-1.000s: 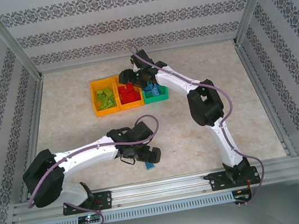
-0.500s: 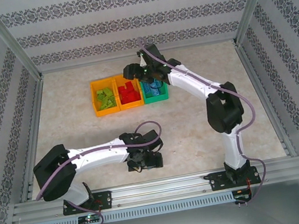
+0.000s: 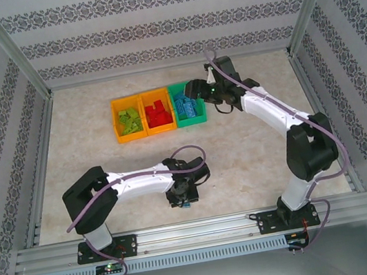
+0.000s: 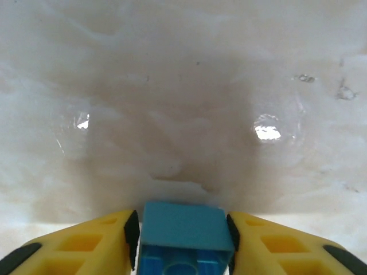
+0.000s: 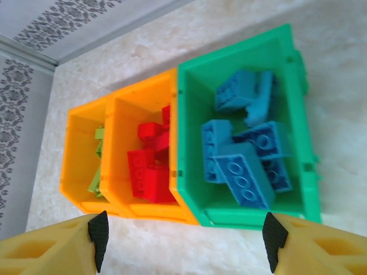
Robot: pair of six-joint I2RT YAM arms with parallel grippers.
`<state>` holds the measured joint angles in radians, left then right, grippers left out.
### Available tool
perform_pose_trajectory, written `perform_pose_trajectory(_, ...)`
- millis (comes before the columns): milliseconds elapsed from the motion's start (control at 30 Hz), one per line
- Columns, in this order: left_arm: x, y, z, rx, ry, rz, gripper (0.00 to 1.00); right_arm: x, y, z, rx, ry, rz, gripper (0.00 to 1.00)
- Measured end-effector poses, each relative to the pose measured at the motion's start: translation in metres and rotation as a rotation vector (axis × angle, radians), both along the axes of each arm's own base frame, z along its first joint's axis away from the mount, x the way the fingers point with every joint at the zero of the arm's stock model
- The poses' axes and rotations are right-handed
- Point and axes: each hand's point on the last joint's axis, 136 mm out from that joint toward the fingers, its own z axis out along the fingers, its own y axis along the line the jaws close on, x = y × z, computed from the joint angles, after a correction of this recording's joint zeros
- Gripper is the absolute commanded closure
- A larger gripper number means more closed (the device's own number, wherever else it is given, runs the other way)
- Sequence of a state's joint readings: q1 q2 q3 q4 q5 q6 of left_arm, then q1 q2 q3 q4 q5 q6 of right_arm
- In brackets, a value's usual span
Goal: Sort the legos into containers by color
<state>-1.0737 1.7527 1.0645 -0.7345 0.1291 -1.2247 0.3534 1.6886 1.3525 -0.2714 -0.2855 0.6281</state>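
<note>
A blue lego (image 4: 183,229) lies on the table between my left gripper's (image 4: 182,232) black pads, which are right at both its sides; the gripper is still closing on it. From above, that left gripper (image 3: 184,196) is low at the table's front centre. The three joined containers sit at the back: a green bin (image 5: 241,220) with several blue legos (image 5: 246,172), a middle orange bin (image 5: 143,209) with red legos (image 5: 146,169), and a far orange bin (image 5: 71,172) with lime green legos (image 5: 97,166). My right gripper (image 5: 183,246) hovers open beside the green bin (image 3: 190,118), holding nothing.
Bare marble-patterned tabletop (image 3: 104,164) surrounds the bins. Patterned walls and aluminium frame rails (image 3: 39,153) enclose the table on three sides. The right arm's elbow (image 3: 307,149) stands tall at the right.
My right gripper pulled back from above the red bin to the right of the green bin. My left gripper came down onto the blue lego and began closing on it.
</note>
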Motion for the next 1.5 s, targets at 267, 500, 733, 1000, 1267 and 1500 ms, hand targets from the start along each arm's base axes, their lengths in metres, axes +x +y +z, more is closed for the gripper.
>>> perform_pose_trajectory(267,0.006,-0.001,0.002,0.021,-0.019,0.002,0.7,-0.016,-0.052,-0.011,-0.028,0.003,-0.073,0.25)
perform_pose_trajectory(500,0.059,-0.017,0.042,-0.012,-0.118,-0.041,0.7,-0.043,-0.087,-0.034,-0.083,0.031,-0.115,0.25)
perform_pose_trajectory(733,0.196,-0.024,0.128,-0.116,-0.363,-0.036,0.71,-0.093,-0.102,-0.064,-0.159,0.049,-0.096,0.21)
perform_pose_trajectory(1000,0.334,-0.029,0.174,-0.171,-0.58,-0.071,0.7,-0.137,-0.122,-0.076,-0.221,0.014,-0.116,0.12)
perform_pose_trajectory(1267,0.383,-0.012,0.108,-0.17,-0.507,-0.071,0.63,-0.151,-0.132,-0.072,-0.246,-0.03,-0.148,0.04)
perform_pose_trajectory(1500,0.393,-0.01,0.103,-0.193,-0.521,-0.1,0.26,-0.151,-0.143,-0.072,-0.326,-0.079,-0.153,0.02)
